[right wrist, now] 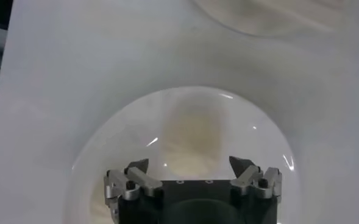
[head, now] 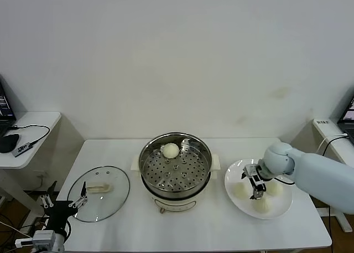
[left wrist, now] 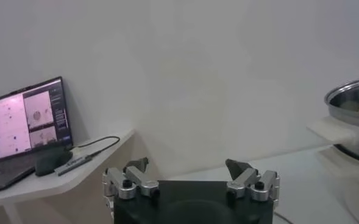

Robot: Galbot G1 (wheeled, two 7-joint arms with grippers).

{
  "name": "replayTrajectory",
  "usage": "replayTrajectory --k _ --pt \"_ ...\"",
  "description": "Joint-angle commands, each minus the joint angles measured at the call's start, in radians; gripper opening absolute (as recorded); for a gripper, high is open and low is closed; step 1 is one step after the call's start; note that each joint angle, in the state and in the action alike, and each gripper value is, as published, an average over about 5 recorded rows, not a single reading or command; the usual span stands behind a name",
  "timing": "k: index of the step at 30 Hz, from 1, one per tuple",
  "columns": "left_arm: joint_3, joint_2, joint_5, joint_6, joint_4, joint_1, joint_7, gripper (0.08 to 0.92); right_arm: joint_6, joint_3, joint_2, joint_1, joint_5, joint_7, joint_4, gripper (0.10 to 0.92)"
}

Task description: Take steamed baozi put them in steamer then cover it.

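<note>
The shiny steamer (head: 175, 167) stands mid-table on its white cooker base, with one steamed baozi (head: 170, 150) at its far side. Three more baozi (head: 240, 190) (head: 275, 187) (head: 261, 205) lie on a white plate (head: 285, 204) to the right. My right gripper (head: 256, 191) hangs open over the plate among them, holding nothing; the right wrist view shows its gripper (right wrist: 189, 165) open at a baozi on the plate (right wrist: 106, 140). The glass cover (head: 113, 200) lies flat on the table at the left. My left gripper (head: 63, 200) waits open by the table's left front corner. In its own wrist view that gripper (left wrist: 188, 167) is empty.
A side desk (head: 30, 123) with a mouse and cables stands left of the table; the left wrist view shows a laptop (left wrist: 27, 119) on it. The steamer's rim (left wrist: 353, 97) and white side handle (left wrist: 328, 128) appear there too. A white shelf (head: 332, 128) sits at the right.
</note>
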Motion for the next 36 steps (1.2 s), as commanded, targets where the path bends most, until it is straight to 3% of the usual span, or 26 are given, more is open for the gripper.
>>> replayTrajectory --k 1,6,23,36 --pt "0.001 0.000 0.001 0.000 0.001 -0.001 0.000 0.823 -0.002 0.032 0.047 -0.056 -0.023 0.007 -0.051 0.823" --pt "0.001 -0.001 0.002 0.001 0.001 -0.001 0.000 0.823 -0.003 0.040 0.063 -0.064 -0.026 0.006 -0.062 0.815" --pt "0.005 -0.009 0.003 0.000 -0.011 -0.001 -0.001 0.823 0.002 0.044 0.036 0.002 -0.005 -0.025 -0.052 0.624" --pt "0.018 0.006 0.000 0.002 -0.034 -0.005 0.000 0.823 -0.029 -0.189 -0.051 0.486 0.219 -0.056 0.078 0.619"
